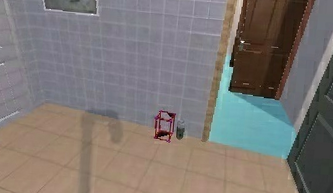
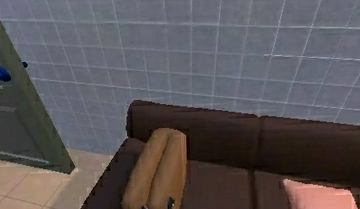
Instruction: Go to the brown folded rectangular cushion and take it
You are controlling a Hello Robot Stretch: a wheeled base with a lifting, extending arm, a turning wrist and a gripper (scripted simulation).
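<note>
Sofa (image 2: 290, 147) bearing brown cushion (image 2: 158, 169), red rack (image 1: 164, 125) ahead

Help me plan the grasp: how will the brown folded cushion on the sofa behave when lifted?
The brown folded cushion looks soft and rounded, so it probably sags and may unfold when lifted. Bulky but likely light. Standing on edge on the dark sofa, it could topple if pushed.

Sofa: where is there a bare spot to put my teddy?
The sofa has a bare seat between the brown folded cushion and the pink cushion at the arm side view's lower right. It is crowded toward that view's left, where the brown cushion stands with the gripper at its foot.
</note>
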